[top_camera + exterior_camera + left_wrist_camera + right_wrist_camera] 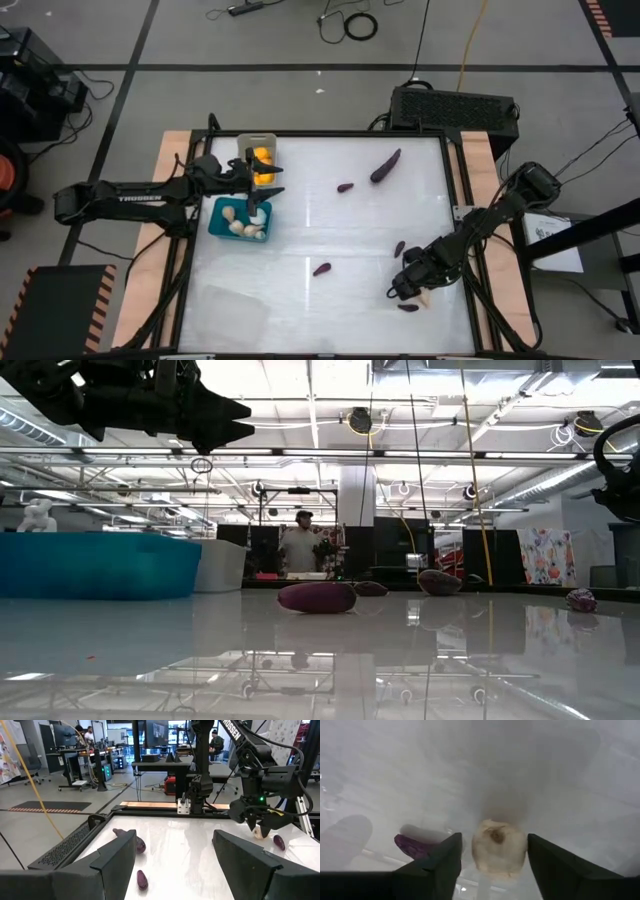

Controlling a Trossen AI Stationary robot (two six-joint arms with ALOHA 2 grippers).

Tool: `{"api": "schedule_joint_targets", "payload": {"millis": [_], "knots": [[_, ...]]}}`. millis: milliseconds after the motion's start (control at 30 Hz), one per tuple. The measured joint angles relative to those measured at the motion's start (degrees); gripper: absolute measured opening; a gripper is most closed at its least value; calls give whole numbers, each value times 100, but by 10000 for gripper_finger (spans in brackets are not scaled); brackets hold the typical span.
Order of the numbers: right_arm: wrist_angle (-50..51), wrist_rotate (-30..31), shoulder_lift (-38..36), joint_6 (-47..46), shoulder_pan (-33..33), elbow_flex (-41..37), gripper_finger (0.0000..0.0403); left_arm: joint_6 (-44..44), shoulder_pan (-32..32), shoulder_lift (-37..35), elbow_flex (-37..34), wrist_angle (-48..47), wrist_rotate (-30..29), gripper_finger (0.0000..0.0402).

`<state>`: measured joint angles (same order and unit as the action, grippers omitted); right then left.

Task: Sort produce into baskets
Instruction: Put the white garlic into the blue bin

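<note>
My right gripper point(410, 285) is open and low over the table's near right part. Its fingers stand on either side of a pale cream garlic bulb point(499, 851) that rests on the table; I cannot tell whether they touch it. A small purple eggplant point(412, 846) lies beside the bulb. My left gripper point(266, 190) is open and empty, above the teal basket point(222, 212), which holds several cream bulbs. The grey basket point(246, 142) behind it holds yellow-orange fruits point(262, 160). A larger eggplant point(385, 165) and small eggplants point(344, 187) point(321, 269) point(399, 248) lie loose on the table.
A faint clear basket point(235, 305) seems to stand at the table's near left. A black box point(455, 105) sits beyond the far edge. In the low view an eggplant point(316, 597) lies mid-table and a person point(300, 545) stands in the room far behind.
</note>
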<state>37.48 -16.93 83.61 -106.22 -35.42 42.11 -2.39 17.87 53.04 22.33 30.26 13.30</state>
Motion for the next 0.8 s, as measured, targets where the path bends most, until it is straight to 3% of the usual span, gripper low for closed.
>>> {"api": "schedule_joint_targets", "payload": {"millis": [333, 567, 700, 800], "knots": [[-103, 30, 0, 128, 0, 0, 100, 10, 0, 0, 0, 0, 0, 271], [-702, 80, -120, 378, 118, 0, 96, 13, 0, 0, 0, -11, 0, 271], [-754, 853, -300, 762, 376, 0, 100, 11, 2, 0, 0, -16, -2, 271], [-557, 1771, -369, 1221, 675, 0, 100, 9, 7, 0, 0, -18, -2, 271]]}}
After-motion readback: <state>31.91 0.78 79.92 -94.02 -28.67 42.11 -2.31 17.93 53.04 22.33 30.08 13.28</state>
